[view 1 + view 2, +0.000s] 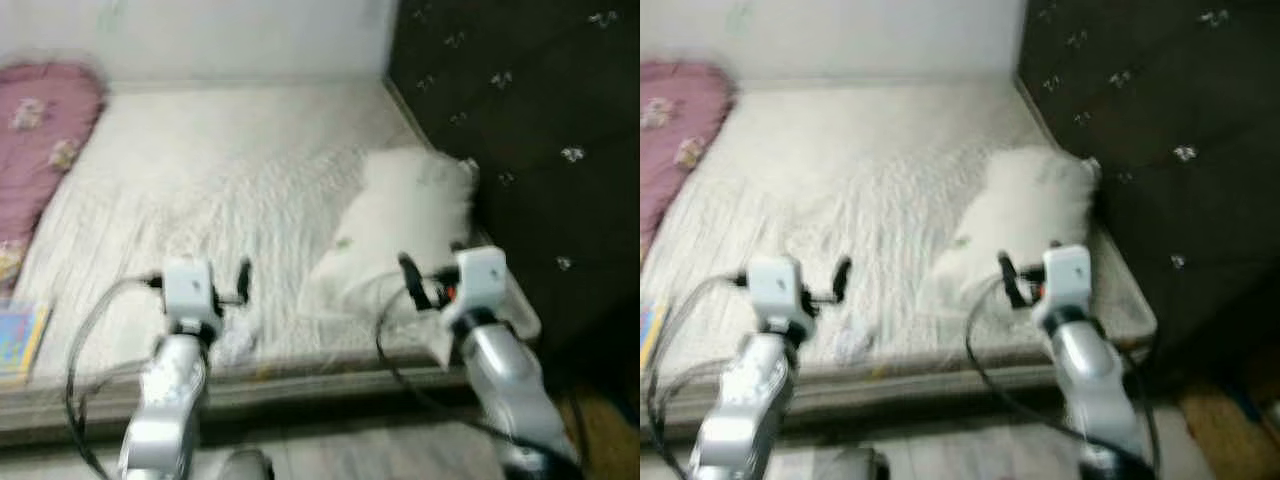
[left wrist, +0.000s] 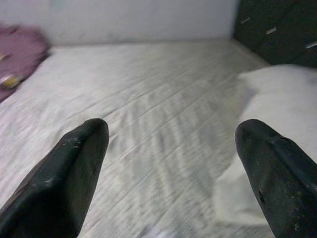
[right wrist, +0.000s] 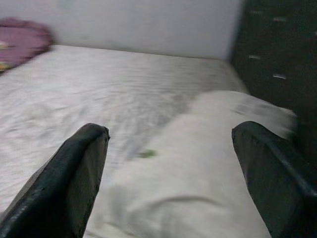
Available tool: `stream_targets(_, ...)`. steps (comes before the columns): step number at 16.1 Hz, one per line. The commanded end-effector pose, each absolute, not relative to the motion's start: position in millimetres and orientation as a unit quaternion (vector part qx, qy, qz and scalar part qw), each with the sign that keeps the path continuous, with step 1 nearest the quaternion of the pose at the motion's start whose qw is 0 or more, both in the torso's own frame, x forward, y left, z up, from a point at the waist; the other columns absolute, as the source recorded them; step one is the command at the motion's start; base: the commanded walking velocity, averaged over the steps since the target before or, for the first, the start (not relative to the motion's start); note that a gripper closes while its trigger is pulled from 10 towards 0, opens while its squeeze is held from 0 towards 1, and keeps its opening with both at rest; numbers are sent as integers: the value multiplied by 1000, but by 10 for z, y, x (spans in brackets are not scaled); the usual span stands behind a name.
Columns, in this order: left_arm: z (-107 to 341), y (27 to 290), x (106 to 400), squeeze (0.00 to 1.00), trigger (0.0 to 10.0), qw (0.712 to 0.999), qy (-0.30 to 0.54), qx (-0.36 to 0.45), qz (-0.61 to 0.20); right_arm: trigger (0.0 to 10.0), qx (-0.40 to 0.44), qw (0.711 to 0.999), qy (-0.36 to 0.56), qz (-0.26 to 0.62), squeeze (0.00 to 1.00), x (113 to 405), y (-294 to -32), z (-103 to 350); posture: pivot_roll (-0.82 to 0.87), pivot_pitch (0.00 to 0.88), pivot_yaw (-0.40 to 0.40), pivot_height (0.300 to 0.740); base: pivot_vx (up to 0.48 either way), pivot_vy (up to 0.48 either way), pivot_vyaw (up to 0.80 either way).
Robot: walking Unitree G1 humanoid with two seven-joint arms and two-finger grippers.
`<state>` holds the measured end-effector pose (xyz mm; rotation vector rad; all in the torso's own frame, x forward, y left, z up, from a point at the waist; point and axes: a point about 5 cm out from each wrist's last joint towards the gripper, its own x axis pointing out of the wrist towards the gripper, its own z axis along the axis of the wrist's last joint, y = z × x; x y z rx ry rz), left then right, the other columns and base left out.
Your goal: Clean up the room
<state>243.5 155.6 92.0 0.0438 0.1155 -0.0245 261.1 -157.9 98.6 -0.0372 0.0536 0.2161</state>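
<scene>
A: Where do we stand with the right gripper point(image 3: 166, 178)?

B: We hold it over the near right edge of the bed point(image 1: 180, 180), its fingers point(image 3: 64, 183) spread wide with nothing between them. It points straight at the white pillow point(image 1: 405, 225), which lies just past the fingertips, not yet touched.

A: And the left gripper point(image 2: 171, 173)?

B: Also spread apart and empty. We carry it over the near edge of the bed, left of the pillow, above bare quilted sheet. Raised side by side like this, the two arms look set for a reach with both grippers, we judge.

A: Where is the pillow exactly?

B: On the right side of the bed, leaning close against the dark tufted headboard point(image 1: 520, 120), a little askew, with one corner toward us. A small green mark point(image 3: 145, 154) shows on its cover.

A: Anything else to tidy?

B: A pink quilt lies along the far left side of the bed, and a colourful book point(image 1: 22, 340) rests at the near left edge. A small crumpled white scrap point(image 1: 852, 342) lies near the left gripper; we cannot tell what it is.

A: The views are blurred.

B: Yes, so we take it the head is moving.
</scene>
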Motion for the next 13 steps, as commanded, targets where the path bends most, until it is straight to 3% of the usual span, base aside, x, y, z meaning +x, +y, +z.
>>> stream_targets(1,958,1552,2436,0,10000,998,49,27,-19,10000,-21,994,18,104,0,2625,-1596,1028,12,15,-28,740,0,0,800)
stream_targets(5,953,1544,2434,0,10000,999,43,21,-19,10000,-11,995,19,101,0,2616,-1590,1014,14,7,-25,740,0,0,583)
stream_targets(13,957,1536,2449,0,10000,999,35,5,-24,10000,-11,995,23,93,0,2621,-1608,998,20,0,-28,740,0,467,0)
